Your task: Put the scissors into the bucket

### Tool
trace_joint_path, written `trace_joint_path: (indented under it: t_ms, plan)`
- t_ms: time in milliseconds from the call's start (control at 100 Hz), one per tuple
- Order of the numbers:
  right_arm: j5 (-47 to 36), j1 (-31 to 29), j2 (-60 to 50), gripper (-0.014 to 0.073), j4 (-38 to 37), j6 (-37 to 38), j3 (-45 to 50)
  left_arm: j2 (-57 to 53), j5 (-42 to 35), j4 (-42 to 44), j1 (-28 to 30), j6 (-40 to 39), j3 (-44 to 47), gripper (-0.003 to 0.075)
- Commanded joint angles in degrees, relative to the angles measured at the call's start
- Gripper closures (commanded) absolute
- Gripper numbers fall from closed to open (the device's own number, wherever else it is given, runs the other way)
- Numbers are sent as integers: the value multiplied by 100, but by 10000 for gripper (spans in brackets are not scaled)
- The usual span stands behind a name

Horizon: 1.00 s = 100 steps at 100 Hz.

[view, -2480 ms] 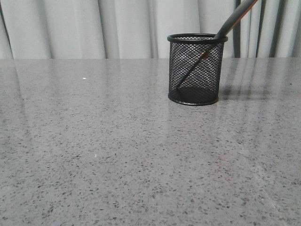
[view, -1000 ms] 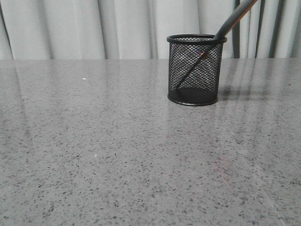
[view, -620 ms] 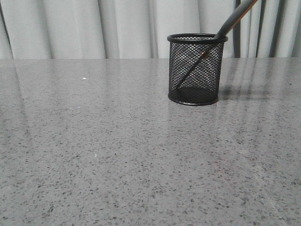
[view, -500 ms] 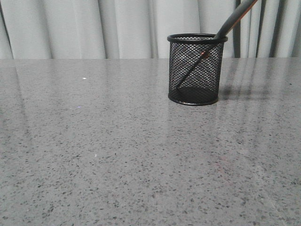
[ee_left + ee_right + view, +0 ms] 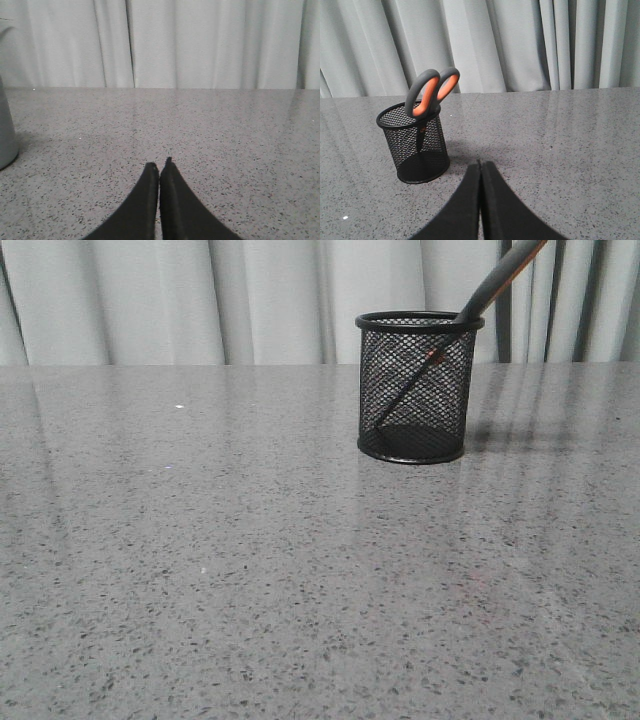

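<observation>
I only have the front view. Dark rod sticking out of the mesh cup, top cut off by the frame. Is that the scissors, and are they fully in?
Observer: Yes. The right wrist view shows the scissors blades-down in the bucket, grey loops lined in orange sticking up above the rim.
Operator: Anything holding them?
Observer: No. The right end effector is apart from the bucket, fingers pressed together on nothing.
Operator: Left arm?
Observer: The left end effector is also shut and empty, low over bare table.
Operator: Anything near it?
Observer: A pale grey rounded object sits at the picture's edge in the left wrist view; too cropped to identify.
</observation>
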Motion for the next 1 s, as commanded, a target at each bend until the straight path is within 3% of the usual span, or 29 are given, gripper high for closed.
trace_joint_path:
  t_ms: [0,130,250,370,440,580,620,810,990]
  plan:
    - [-420,-34,56,648,57,-83,-148,-141,-458,-56,-49,-72,160,741]
    - [-575,-34,56,648,-61,-83,-61,-141,-458,-56,-49,-72,160,741]
    - [-1278,-34,56,648,-353,1,411,-141,-458,-56,-49,-72,160,741]
    - [-1616,-60,56,648,-2012,1504,888,-141,-458,-56,-49,-72,160,741]
    - [-1864,-60,18,648,-2491,1938,1144,-141,-458,-56,-49,-72,160,741]
    - [-2021,-60,-222,648,-2504,1949,1669,-141,-458,-56,-49,-72,160,741]
    - [-1578,-60,-336,648,-2538,1977,1641,-141,-458,-56,-49,-72,160,741]
    - [-999,-70,-614,648,-2925,1977,1653,-129,-458,-56,-49,-72,160,741]
    - [-1142,-70,-614,648,-2925,1977,1653,-129,-458,-56,-49,-72,160,741]
